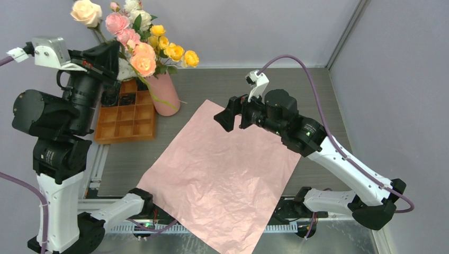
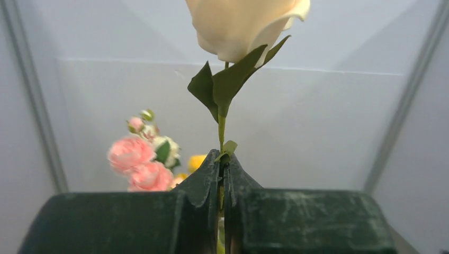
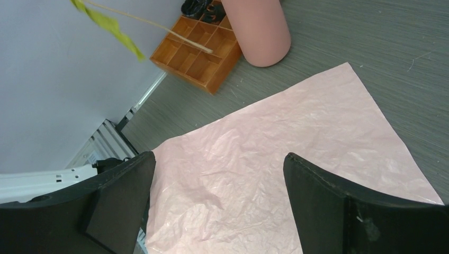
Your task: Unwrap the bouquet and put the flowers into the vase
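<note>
While your left gripper (image 2: 222, 161) pinches the stem of the cream rose (image 2: 241, 24) near the vase (image 1: 166, 94) (lower stem hidden by the fingers), your right gripper (image 3: 219, 174) gapes empty over the pink paper (image 1: 222, 169).

This looks like a robotics lab test cell. A grey wood-grain table (image 1: 254, 90) is boxed in by plain pale walls (image 1: 254, 26) behind it and to its right. Two black-and-white robot arms, left (image 1: 58, 201) and right (image 1: 344, 164), are bolted along a metal rail (image 1: 286, 227) at its near edge, trailing purple cables (image 1: 299, 58).
</note>
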